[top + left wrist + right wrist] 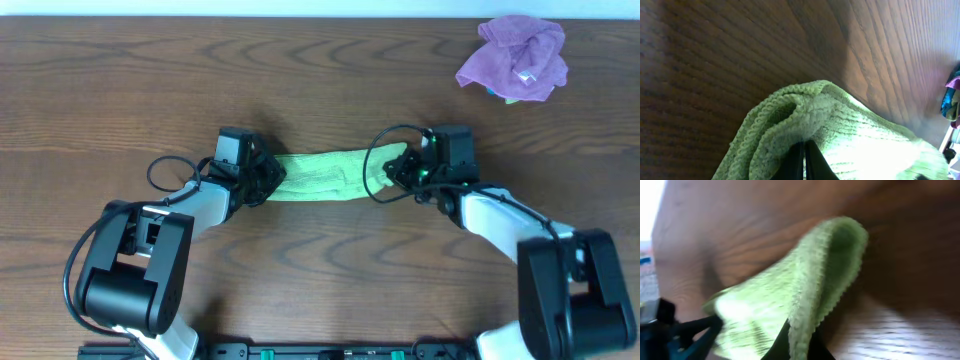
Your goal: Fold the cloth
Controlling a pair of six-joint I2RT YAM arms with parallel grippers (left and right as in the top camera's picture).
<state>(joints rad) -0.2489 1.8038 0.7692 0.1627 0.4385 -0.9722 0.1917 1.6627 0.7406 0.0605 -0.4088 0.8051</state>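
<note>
Lime-green cloth [320,176] is what I've got strung between my two grippers in the overhead view. It's folded into a narrow band on the wooden surface [320,90]. My left gripper [262,178] is pinched on one end and my right gripper [398,172] is on the other. A purple cloth [515,58] sits well beyond my right gripper, so I doubt it gets in the way.

Left wrist view: the left gripper [804,150] is squeezed shut on the cloth [840,130], which is heaped up ahead of the tips. It looks like a thick wad rather than a clean corner, and I can't tell how many layers are in there. My worry is that a lift drags an extra layer along and the fold ends up lopsided.

Right wrist view: the right gripper [795,347] is clamped on a thin edge, and the cloth [805,280] loops up past the tips. That bite looks shallow to me. If my arms pull apart, or one moves faster than the other, the tension could yank that edge free. The cloth is also slightly wrinkled, though mostly flat, between the grippers, so folding from here probably traps wrinkles.
</note>
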